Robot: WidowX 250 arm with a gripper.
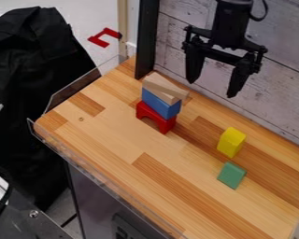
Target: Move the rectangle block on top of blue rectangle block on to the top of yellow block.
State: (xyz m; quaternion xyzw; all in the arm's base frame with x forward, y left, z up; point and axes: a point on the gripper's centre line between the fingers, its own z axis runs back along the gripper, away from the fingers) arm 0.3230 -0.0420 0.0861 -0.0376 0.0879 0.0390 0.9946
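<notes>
My gripper hangs at the upper right, above the back edge of the table, open with nothing between its fingers. To its lower left stands a stack: a plain wooden rectangular block lies on top of a blue rectangular block, which rests on a red arch block. The wooden block sits slightly askew on the blue one. A yellow block stands upright on the table, to the right of the stack and below the gripper, apart from both.
A green block is on the table just in front of the yellow one. A grey plank wall rises behind, with a black post near the stack. Clear low guards line the left and front edges.
</notes>
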